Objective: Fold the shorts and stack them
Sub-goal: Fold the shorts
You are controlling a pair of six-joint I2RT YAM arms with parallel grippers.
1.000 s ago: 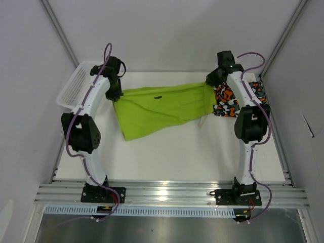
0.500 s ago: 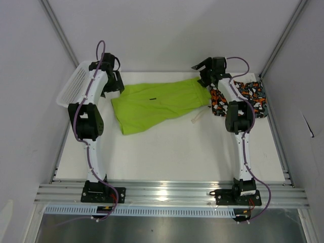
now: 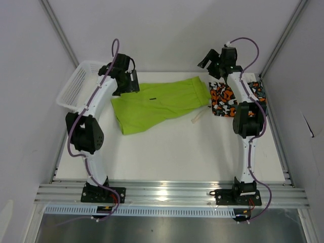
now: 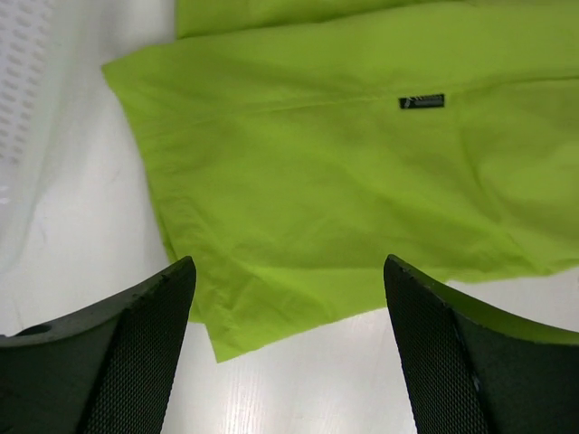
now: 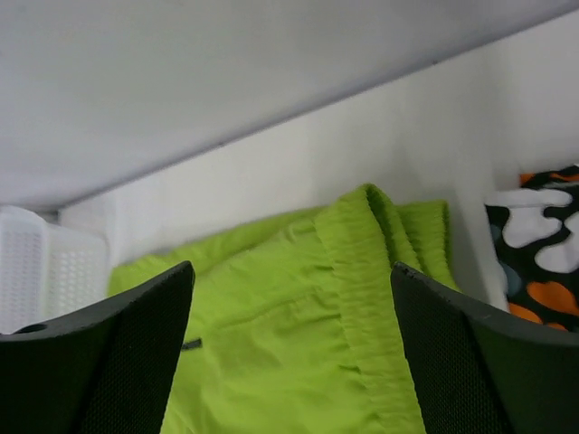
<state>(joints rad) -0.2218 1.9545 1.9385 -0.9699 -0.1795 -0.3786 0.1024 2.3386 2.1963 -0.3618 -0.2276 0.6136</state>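
Observation:
The lime green shorts (image 3: 162,104) lie spread flat across the back of the table, waistband to the right, with the white drawstring (image 3: 197,119) trailing off the near right corner. The camo shorts (image 3: 225,98) lie folded flat at the back right, partly hidden by the right arm. My left gripper (image 3: 132,81) hovers open above the green shorts' left hem (image 4: 344,163), with nothing between its fingers (image 4: 136,344). Above the waistband (image 5: 362,298), my right gripper (image 3: 206,61) is raised, open and empty too. The camo print (image 5: 543,244) shows at the right edge of the right wrist view.
A white mesh basket (image 3: 76,86) stands at the back left corner, just left of the left arm. It also shows in the left wrist view as the basket (image 4: 23,72). Grey walls close in the back and both sides. Metal rails run along the near edge.
Both grippers have opened and let go of the green shorts, which dropped from a stretched hold to lie flat. Both arms have lifted back off the cloth.

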